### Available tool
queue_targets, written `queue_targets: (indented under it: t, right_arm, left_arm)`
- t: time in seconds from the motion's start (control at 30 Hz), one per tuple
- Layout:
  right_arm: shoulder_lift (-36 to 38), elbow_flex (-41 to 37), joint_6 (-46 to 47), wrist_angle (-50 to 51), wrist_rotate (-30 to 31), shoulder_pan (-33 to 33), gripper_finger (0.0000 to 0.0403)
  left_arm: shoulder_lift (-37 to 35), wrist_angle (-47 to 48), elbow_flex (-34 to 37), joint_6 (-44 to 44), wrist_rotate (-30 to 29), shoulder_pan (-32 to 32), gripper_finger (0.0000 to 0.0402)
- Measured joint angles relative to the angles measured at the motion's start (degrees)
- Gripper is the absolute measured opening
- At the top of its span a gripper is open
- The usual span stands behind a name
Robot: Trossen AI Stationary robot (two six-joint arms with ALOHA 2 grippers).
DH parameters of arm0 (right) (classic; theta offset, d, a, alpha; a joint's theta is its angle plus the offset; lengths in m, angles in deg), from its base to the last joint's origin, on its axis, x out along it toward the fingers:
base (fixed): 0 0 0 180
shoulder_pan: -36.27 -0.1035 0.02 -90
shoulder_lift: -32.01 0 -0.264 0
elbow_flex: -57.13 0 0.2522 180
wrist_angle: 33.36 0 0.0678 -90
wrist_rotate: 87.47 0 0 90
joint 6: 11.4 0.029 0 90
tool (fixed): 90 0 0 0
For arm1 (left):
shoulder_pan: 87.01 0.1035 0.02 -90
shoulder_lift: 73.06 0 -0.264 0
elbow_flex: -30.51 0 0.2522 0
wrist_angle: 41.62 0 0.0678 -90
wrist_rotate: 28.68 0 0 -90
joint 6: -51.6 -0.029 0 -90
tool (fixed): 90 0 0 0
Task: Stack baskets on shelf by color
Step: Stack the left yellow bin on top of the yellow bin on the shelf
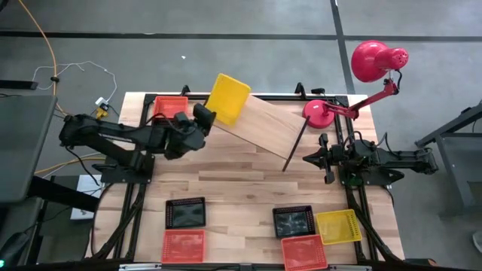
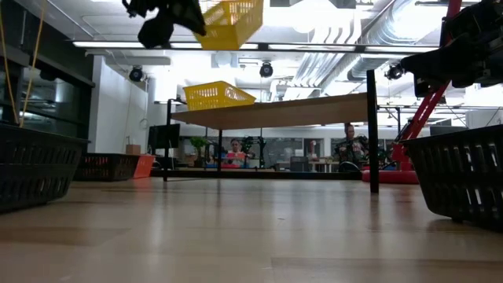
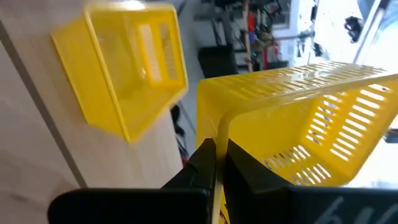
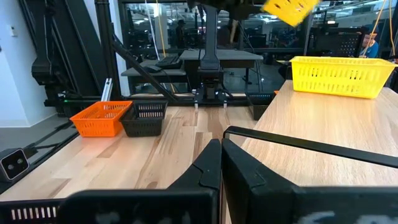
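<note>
Baskets (image 1: 227, 98): three yellow, three orange-red, two black

Light is bright and even from overhead ceiling strips (image 2: 314, 47), which blow out to white glare around 12 o'clock in the low view. The wooden table (image 1: 248, 188) shows only faint, soft shadows. Backlight darkens the near black basket (image 2: 464, 177) at 3 o'clock — almost a silhouette. The yellow basket (image 3: 311, 118) at the left wrist is close, slightly soft and glare-washed.

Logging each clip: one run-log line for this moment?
left gripper: shut on yellow basket, above shelf | right gripper: shut, idle
</note>
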Motion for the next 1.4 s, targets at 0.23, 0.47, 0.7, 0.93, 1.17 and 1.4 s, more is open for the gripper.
queue_targets:
  t: [0.23,0.47,0.7,0.93,1.17,1.4]
  right_arm:
    - [0.0,-0.01,-0.01,-0.01,0.0,0.0,0.0]
    - [0.0,-0.01,-0.01,0.0,0.0,0.02,0.0]
    - [0.0,-0.02,-0.01,0.0,0.0,0.02,0.0]
    - [0.0,-0.01,-0.01,0.0,0.0,0.02,0.0]
    - [0.0,-0.02,-0.01,0.0,0.01,0.02,0.0]
    - [0.0,-0.01,0.0,0.0,0.0,0.01,0.0]
  left_arm:
    - [0.03,3.58,0.0,-1.3,5.65,6.39,0.0]
    - [2.07,3.87,-0.02,-2.95,10.7,9.5,0.0]
    - [2.95,8.05,0.0,-0.86,12.51,10.11,0.0]
    - [2.91,8.47,0.0,-0.56,11.71,10.15,0.0]
    - [2.91,8.43,0.0,0.44,12.4,10.13,0.0001]
    - [2.91,8.3,0.0,-0.87,12.98,10.13,0.0027]
